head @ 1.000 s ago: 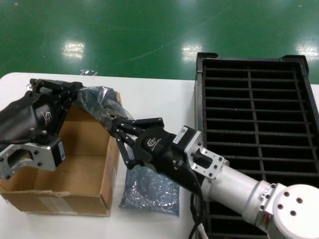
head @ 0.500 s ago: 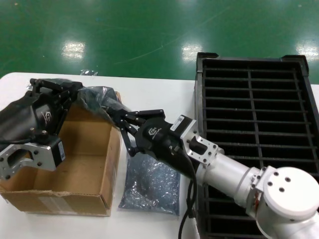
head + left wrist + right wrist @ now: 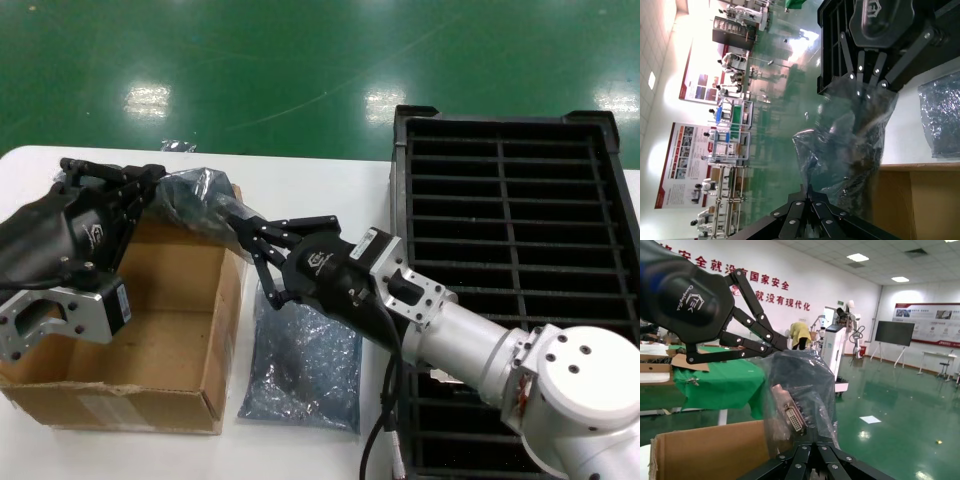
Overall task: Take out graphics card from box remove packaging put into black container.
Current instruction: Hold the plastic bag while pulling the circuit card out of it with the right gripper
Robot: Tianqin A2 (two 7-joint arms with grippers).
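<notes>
The graphics card (image 3: 792, 415), its silver bracket and white port showing, is still inside the translucent packaging (image 3: 195, 200), held in the air over the far right corner of the brown box (image 3: 130, 335). My left gripper (image 3: 148, 182) is shut on the bag's left end; its own view shows the jaws (image 3: 809, 192) pinched on the plastic (image 3: 850, 140). My right gripper (image 3: 240, 217) is shut on the opposite end (image 3: 812, 442). The black container (image 3: 510, 250) lies to the right, its slots bare.
A second crinkly grey-blue bag (image 3: 300, 365) lies flat on the white table (image 3: 300, 190) between the box and the tray. My right arm reaches across the tray's near left corner. The box (image 3: 920, 200) interior looks bare.
My right gripper has moved slightly down and sideways, still shut on the hanging packaging's end. The left gripper has held still.
</notes>
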